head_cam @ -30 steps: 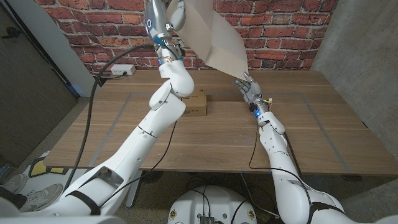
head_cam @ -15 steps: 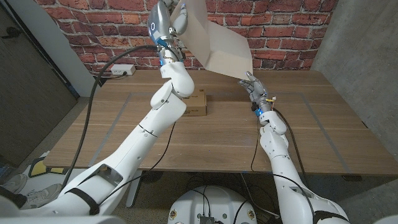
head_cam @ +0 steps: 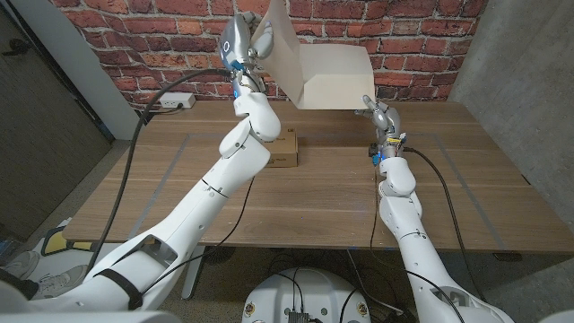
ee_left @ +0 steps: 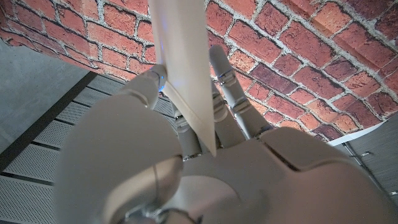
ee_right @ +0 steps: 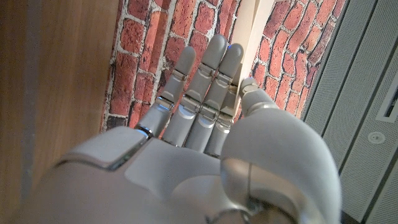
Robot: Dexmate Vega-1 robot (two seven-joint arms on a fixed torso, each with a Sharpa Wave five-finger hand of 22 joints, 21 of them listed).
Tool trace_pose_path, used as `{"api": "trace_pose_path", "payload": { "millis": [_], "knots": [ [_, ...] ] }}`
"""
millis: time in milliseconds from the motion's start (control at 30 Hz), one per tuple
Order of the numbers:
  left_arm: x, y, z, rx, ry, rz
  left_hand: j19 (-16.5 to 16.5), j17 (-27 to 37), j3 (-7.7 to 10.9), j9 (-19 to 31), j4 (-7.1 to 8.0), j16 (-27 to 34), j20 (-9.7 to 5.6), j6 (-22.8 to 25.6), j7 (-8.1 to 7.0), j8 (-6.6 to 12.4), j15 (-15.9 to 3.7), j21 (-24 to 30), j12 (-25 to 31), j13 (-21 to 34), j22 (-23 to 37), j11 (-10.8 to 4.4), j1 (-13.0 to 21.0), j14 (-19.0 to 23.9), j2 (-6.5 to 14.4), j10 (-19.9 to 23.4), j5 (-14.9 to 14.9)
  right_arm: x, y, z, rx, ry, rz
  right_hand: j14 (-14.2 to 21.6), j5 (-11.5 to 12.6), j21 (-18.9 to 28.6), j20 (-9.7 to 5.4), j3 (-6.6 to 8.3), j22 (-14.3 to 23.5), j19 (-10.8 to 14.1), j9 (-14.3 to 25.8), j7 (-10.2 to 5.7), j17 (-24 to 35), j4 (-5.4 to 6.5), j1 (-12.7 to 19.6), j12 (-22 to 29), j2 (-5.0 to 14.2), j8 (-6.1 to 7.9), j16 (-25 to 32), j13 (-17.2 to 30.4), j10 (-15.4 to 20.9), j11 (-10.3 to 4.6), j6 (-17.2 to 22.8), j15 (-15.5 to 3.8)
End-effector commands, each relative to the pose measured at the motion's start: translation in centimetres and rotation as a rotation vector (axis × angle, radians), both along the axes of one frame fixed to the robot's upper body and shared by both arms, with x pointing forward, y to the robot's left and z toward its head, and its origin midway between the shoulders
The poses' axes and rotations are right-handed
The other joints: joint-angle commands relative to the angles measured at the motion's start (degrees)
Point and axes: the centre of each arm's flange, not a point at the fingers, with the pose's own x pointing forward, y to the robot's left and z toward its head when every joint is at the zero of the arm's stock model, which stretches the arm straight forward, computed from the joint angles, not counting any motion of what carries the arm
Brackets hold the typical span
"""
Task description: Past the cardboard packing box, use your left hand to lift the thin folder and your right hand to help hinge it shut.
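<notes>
Head view: the left hand (head_cam: 254,40), raised at twelve o'clock above the table (head_cam: 323,193), holds the thin folder (head_cam: 314,63) aloft, half open, beyond the cardboard packing box (head_cam: 280,151). The right hand (head_cam: 381,115) touches the folder's lower corner at about one o'clock.

Left wrist view: fingers (ee_left: 233,99) clamped on the folder's edge.

Right wrist view: fingers (ee_right: 205,87) straight, close together, against the folder.

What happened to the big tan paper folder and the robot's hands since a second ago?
The thin tan folder swung more upright, its hanging flap lifting level. The right hand rose and moved farther right, following the flap's lower edge. The left hand kept gripping the folder up high. The small cardboard packing box stayed put.
</notes>
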Motion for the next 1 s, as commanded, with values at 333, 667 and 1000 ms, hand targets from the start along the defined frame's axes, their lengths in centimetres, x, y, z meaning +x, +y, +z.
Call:
{"api": "trace_pose_path", "payload": {
  "millis": [333,667,1000],
  "knots": [
    [2.3,0.0,-1.7,-0.011,0.193,-0.078,-0.2,-2.0,0.96,0.5,0.05,-1.5,-6.79,3.8,3.38,-0.24,-0.11,0.6,-0.2,-0.2,0.0,-2.6,-0.2,0.3,0.1,1.8,0.1,-6.7,2.0,1.8,-0.073,-0.244,-0.378,0.7,0.0,1.2,-3.87,0.64,0.3,-0.5,0.2,-0.08,0.3,0.18,1.3,0.5,-0.18,0.39,-0.5,0.9,0.6,0.15,1.0,-0.79],
    [3.5,0.3,-2.1,-0.022,0.291,-0.149,-0.5,-2.5,1.3,0.7,0.09,-2.2,-6.79,3.5,3.64,-0.39,-0.09,0.8,-0.2,-0.4,-0.1,-2.21,-0.3,0.2,0.0,1.6,0.0,-9.1,3.0,2.5,-0.086,-0.338,-0.442,0.7,0.0,1.9,-4.16,0.79,0.3,-0.6,0.2,-0.27,0.2,0.32,1.5,0.6,-0.37,0.41,-0.9,1.4,0.6,0.03,1.1,-0.8],
    [4.8,0.7,-1.9,-0.035,0.406,-0.232,-1.3,-4.0,1.7,0.8,0.4,-3.8,-6.71,3.2,3.44,-0.55,-0.03,0.8,-0.5,-0.8,-0.2,-1.92,-0.8,-0.4,0.1,1.2,-0.3,-11.9,4.3,3.3,-0.166,-0.429,-0.581,-0.3,-0.1,2.6,-4.04,0.97,0.3,-1.3,0.2,-0.48,-0.1,0.34,1.6,0.8,-0.95,0.59,-2.0,1.9,0.8,-0.17,1.6,-0.78]
  ]
}}
